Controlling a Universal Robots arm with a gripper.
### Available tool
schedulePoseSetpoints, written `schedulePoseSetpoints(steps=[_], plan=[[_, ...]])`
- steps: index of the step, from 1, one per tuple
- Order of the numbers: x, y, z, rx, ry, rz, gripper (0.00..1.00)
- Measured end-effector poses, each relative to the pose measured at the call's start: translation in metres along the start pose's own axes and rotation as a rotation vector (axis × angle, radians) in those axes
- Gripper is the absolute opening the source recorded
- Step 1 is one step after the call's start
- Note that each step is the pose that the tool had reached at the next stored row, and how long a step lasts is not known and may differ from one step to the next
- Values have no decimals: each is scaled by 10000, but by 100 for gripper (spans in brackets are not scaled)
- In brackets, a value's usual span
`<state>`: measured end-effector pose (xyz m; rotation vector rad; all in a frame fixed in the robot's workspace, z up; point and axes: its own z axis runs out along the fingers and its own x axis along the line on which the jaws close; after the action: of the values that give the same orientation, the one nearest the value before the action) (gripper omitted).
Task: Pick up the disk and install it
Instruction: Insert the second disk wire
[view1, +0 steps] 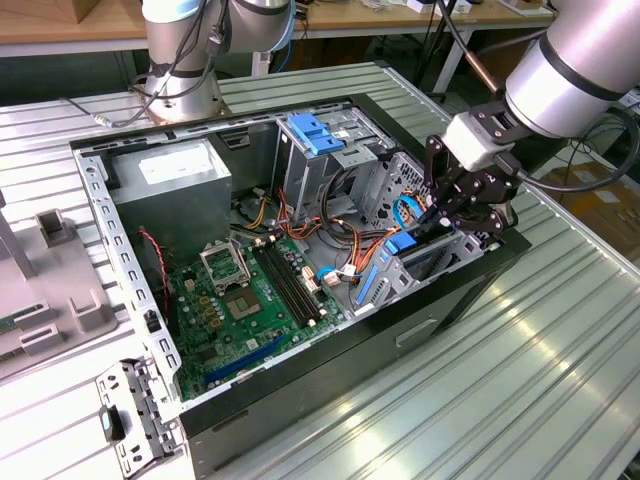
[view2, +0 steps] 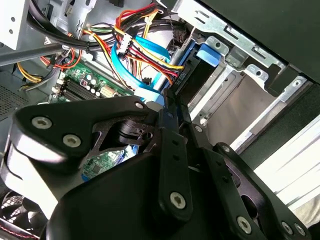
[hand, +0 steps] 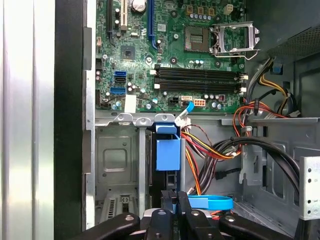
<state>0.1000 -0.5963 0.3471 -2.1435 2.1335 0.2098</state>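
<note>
The disk (view1: 404, 244) stands on edge in the metal drive bay (view1: 440, 268) at the open computer case's corner, on the exterior view's right. Its blue side rail (hand: 167, 151) faces up, and the dark body (view2: 194, 76) sits partly down in the slot. My gripper (view1: 438, 222) hangs right over it. In both wrist views the black fingers (hand: 164, 200) are pressed close together on the disk's upper edge, with blue plastic showing between them. From the second wrist view, my gripper (view2: 172, 99) meets the disk just beside the bundle of cables.
Coloured power and blue data cables (view1: 352, 250) crowd the bay's inner side. The green motherboard (view1: 240, 300), the grey power supply (view1: 170, 175) and a cage with a blue latch piece (view1: 315, 133) fill the case. A second arm's base (view1: 180, 70) stands behind.
</note>
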Motion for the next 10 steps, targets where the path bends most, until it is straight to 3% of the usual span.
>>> schedulePoseSetpoints(steps=[10], plan=[[-6, -12, 2, -9, -193, -53, 16]])
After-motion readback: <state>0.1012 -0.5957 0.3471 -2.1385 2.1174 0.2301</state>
